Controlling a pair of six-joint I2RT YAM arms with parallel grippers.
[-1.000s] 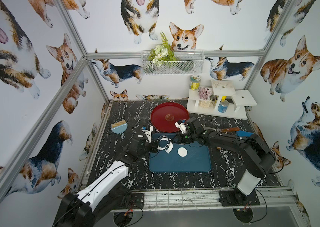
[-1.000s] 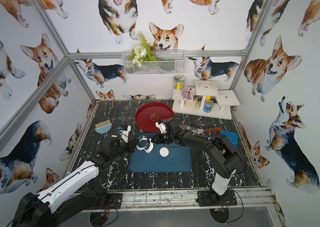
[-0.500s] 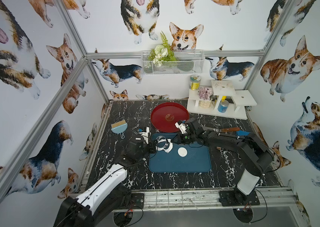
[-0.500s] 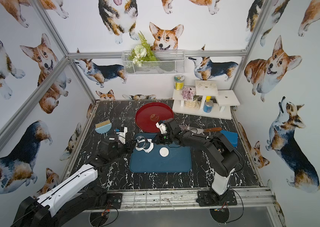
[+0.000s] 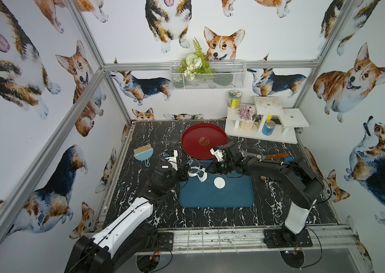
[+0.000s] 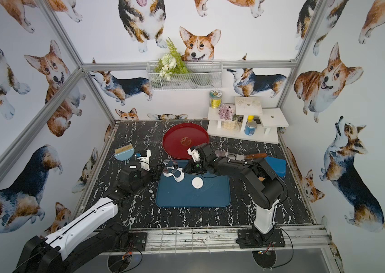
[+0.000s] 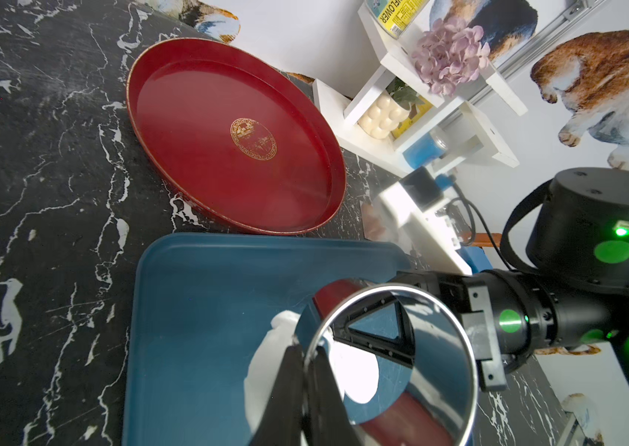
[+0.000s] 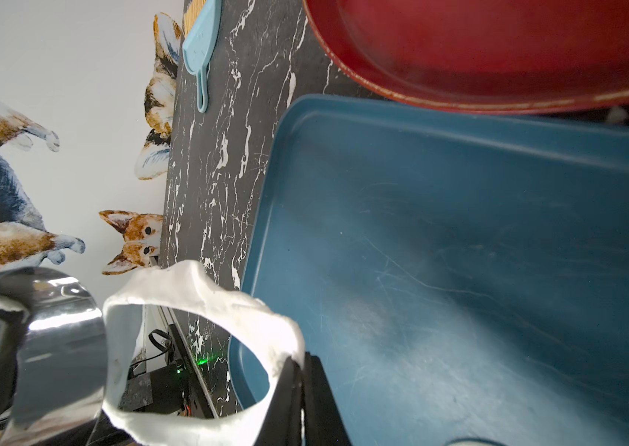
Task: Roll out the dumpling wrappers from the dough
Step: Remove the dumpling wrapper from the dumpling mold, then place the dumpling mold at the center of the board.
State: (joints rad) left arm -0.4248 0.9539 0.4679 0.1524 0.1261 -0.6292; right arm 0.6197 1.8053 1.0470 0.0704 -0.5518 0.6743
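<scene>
The left gripper [image 7: 307,357] is clamped shut on the wall of a metal ring [image 7: 456,359]. The right gripper [image 8: 299,367] is pinched tight on the dough scrap [image 8: 205,293]. In both top views their fingertips are hidden behind the ring and the arms. The scrap is a ragged white loop with one big hole, reaching to the ring above the far left corner of the blue tray [image 5: 210,198]. The wrapper [image 5: 219,182], a smooth round white disc, lies flat on the tray, right of the scrap.
</scene>
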